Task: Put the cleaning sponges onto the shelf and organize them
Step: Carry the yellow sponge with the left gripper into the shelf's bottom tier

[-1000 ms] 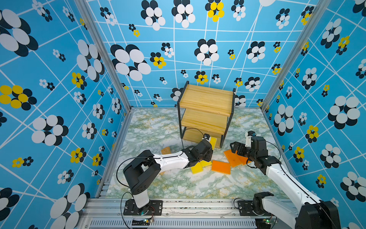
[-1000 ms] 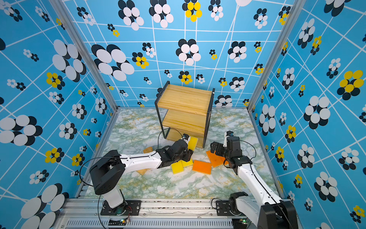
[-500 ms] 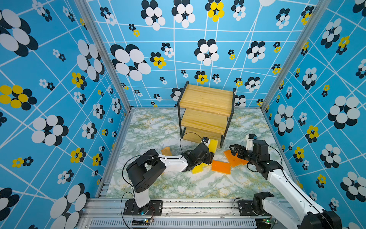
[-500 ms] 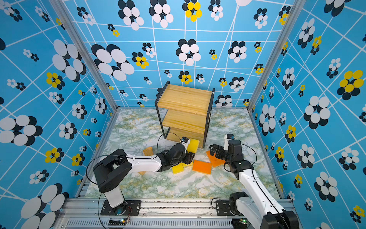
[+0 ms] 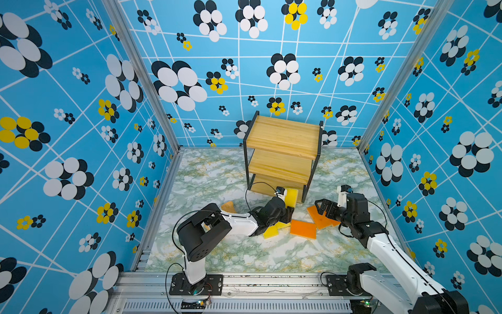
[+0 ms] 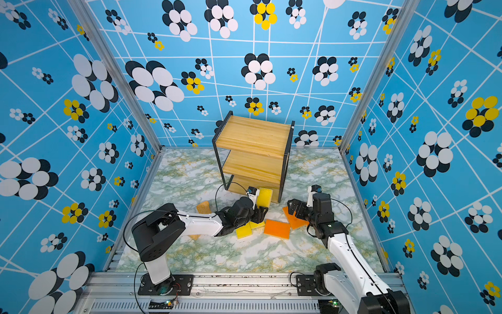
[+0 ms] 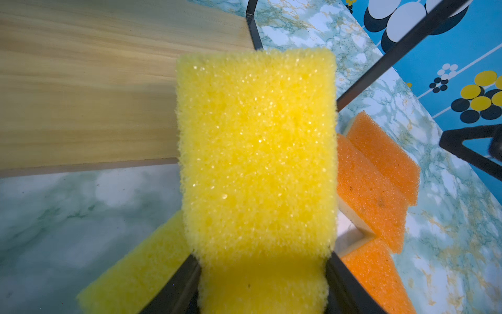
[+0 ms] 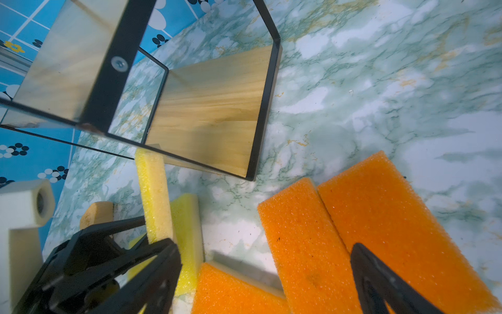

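Pinching the yellow sponge [image 7: 255, 152] by one end, the left gripper [image 7: 262, 280] holds its far end at the front edge of the shelf [image 5: 282, 136], by the bottom board [image 7: 81, 108]. Best to level it, slide it inward clear of the black frame, then release. The right gripper [image 5: 324, 208] hangs spread wide over the orange sponges [image 8: 380, 206].

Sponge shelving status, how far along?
Done: nothing yet; the shelf boards that show are bare. In hand: the left gripper grips one yellow sponge at the bottom board's front edge; the right gripper hangs open over the orange sponges. Left: that one, two loose yellow sponges, three orange and at least one tan sponge on the table.
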Controlling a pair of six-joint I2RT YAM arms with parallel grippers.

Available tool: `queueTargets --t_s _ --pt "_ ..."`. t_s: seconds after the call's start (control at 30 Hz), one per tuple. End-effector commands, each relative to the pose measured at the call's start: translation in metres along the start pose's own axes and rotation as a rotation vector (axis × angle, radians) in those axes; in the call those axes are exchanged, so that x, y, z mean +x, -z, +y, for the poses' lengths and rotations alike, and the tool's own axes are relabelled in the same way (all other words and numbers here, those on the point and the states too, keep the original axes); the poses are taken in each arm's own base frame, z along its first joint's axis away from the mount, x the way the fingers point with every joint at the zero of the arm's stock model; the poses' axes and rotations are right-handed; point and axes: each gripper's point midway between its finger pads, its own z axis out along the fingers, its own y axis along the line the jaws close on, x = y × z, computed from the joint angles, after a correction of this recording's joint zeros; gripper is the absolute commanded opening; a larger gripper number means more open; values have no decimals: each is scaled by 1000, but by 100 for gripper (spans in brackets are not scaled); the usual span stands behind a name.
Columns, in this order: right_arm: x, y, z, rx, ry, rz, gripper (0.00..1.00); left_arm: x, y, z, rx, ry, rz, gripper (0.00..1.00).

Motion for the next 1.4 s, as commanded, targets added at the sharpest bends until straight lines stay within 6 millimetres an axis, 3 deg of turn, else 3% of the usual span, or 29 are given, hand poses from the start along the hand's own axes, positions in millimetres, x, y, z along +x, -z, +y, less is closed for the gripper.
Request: queueTargets --t_s 0.0,0.43,1.37 --pt "3 1 2 -5 0 5 99 -14 -4 -2 14 31 -44 61" --pt "6 0 0 -2 -3 7 99 -17 -25 2 23 48 -60 61" --pt "10 0 -4 6 -3 6 99 -17 -24 5 -117 -121 -107 62"
